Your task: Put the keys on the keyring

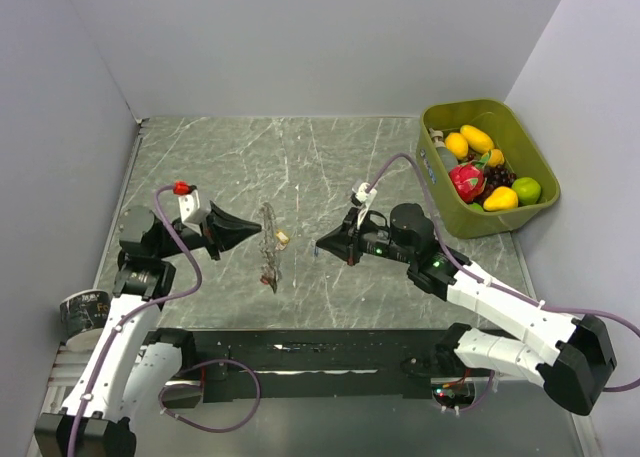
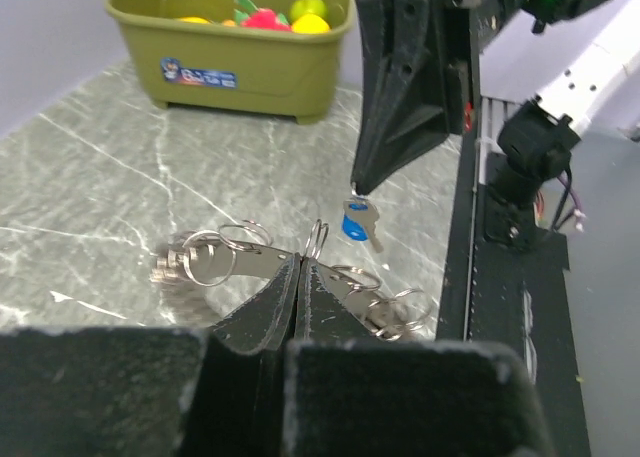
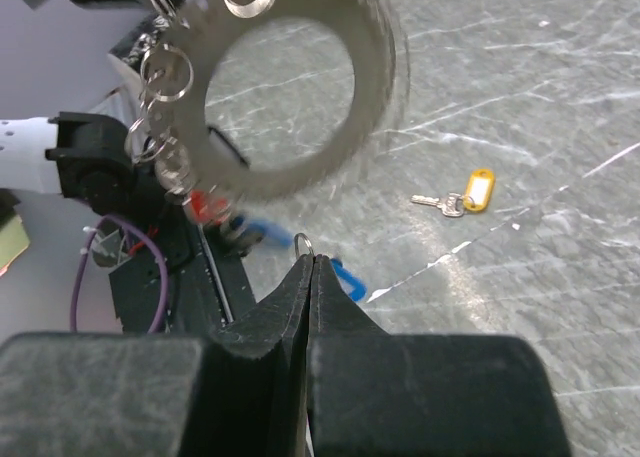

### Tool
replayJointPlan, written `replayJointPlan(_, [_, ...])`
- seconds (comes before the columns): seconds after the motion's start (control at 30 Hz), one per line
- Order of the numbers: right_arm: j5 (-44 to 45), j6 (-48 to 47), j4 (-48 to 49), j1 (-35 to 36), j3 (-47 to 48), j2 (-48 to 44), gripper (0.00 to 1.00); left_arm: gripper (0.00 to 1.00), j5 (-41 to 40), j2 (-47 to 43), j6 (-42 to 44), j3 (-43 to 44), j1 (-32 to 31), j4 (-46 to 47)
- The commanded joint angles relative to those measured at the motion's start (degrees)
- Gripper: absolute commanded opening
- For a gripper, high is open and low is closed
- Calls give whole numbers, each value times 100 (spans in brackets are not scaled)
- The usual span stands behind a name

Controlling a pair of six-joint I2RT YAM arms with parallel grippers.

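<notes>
My left gripper (image 1: 258, 233) (image 2: 300, 260) is shut on the edge of the keyring (image 1: 267, 222) (image 2: 230, 257) (image 3: 300, 77) and holds it upright above the table. The keyring is a wide flat grey ring with several small split rings along its rim; red and blue tags (image 3: 207, 205) dangle from its lower part. Facing it from the right, my right gripper (image 1: 318, 247) (image 3: 310, 260) is shut on the split ring of a blue-headed key (image 2: 357, 222) (image 3: 348, 277), a short way from the keyring. A yellow-tagged key (image 1: 283, 237) (image 3: 465, 197) lies on the table.
An olive bin (image 1: 530, 137) (image 2: 250, 77) of toy fruit stands at the back right corner. Grey walls close the marble tabletop on three sides. The black base rail (image 1: 300, 352) runs along the near edge.
</notes>
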Motion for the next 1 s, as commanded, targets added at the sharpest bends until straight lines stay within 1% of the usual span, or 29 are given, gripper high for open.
replayJointPlan(0.0, [-194, -161, 161, -28, 7, -81, 0, 1, 89, 16, 437, 176, -191, -178])
replayJointPlan(0.1, [-185, -162, 74, -28, 104, -2, 0, 1, -8, 78, 446, 158, -314, -178])
replayJointPlan(0.27, [-124, -223, -76, -20, 402, 139, 0, 1, -114, 244, 683, 263, -586, -538])
replayJointPlan(0.43, [-115, -276, -181, 50, 719, 332, 0, 1, -245, 359, 727, 307, -753, -661])
replayJointPlan(0.7, [-27, -329, -287, 331, 1193, 622, 0, 1, -895, 500, 947, 404, -877, -1083])
replayJointPlan(0.97, [34, -373, -270, 586, 1457, 903, 0, 1, -1151, 491, 912, 404, -903, -1084])
